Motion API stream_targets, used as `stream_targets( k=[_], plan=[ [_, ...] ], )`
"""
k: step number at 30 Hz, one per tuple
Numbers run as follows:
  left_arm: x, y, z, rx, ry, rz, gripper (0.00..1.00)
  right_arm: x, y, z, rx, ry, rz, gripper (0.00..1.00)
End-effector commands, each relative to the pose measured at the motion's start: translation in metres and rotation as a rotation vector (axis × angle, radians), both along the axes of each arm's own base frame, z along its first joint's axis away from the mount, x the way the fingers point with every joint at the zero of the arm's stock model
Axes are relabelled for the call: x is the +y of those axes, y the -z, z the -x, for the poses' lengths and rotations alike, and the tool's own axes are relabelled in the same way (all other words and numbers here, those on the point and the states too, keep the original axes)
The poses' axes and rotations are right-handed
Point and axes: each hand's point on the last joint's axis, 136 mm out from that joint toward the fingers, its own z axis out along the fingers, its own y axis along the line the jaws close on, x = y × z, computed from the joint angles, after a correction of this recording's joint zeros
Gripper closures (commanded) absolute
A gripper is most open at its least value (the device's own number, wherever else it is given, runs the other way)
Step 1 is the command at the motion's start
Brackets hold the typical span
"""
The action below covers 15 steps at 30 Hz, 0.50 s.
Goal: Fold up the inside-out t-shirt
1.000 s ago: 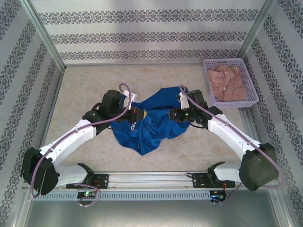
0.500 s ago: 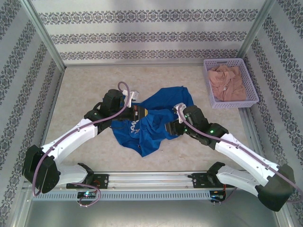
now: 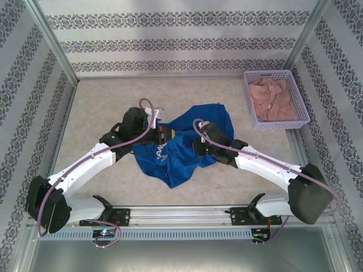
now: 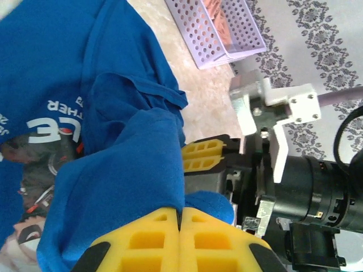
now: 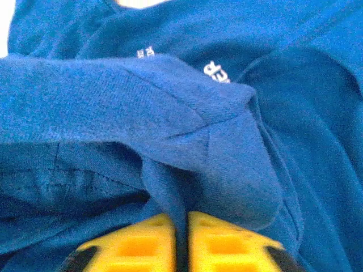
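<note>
Obs.: the inside-out t-shirt [image 3: 184, 156] lies bunched in a rumpled heap at mid-worktop [image 3: 96, 102], between the two arms. It is not spread flat. White lettering shows on the blue cloth in my left wrist view.

State of the left claw [image 4: 179, 214]: yellow pads pressed together, with blue cloth pinched at their tips and draping off to one side, so it is clenched on the shirt.

State of the right claw [image 5: 180, 218]: pads nearly touching, with a thick fold of blue cloth rising out of the slot between them. It is also grasping the shirt.

From overhead I see both claws over the heap, close together, the left one at its upper-left part and the right one reaching in from the right.

A lilac basket [image 3: 276, 73] sits at the far right corner, well apart from the shirt, with a pinkish-beige garment [image 3: 272, 99] inside.
</note>
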Motion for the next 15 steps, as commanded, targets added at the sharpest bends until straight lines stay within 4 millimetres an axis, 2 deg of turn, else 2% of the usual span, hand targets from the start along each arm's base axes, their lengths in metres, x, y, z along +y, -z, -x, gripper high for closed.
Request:
stream_targets(
  k=[1,3,4,8,12,15],
  plan=[
    [0.047,0.02,-0.01,-0.019,-0.195,-0.18,1.0,0.004,-0.031,0.012,-0.115,-0.067,-0.167,1.0],
    [0.066,0.04,-0.012,-0.007,-0.26,-0.281,1.0,0.012,-0.041,0.024,-0.131,-0.145,-0.297,1.0],
    [0.069,0.046,-0.012,-0.005,-0.265,-0.305,1.0,0.014,-0.045,0.027,-0.137,-0.164,-0.341,1.0],
    [0.066,0.061,-0.011,0.007,-0.233,-0.319,1.0,0.02,-0.057,0.033,-0.15,-0.234,-0.462,1.0],
    [0.057,0.064,-0.009,0.011,-0.193,-0.294,0.9,0.021,-0.053,0.027,-0.137,-0.22,-0.45,1.0],
    [0.048,0.064,-0.003,0.034,-0.146,-0.256,0.74,0.022,-0.047,0.023,-0.115,-0.204,-0.444,1.0]
  ],
)
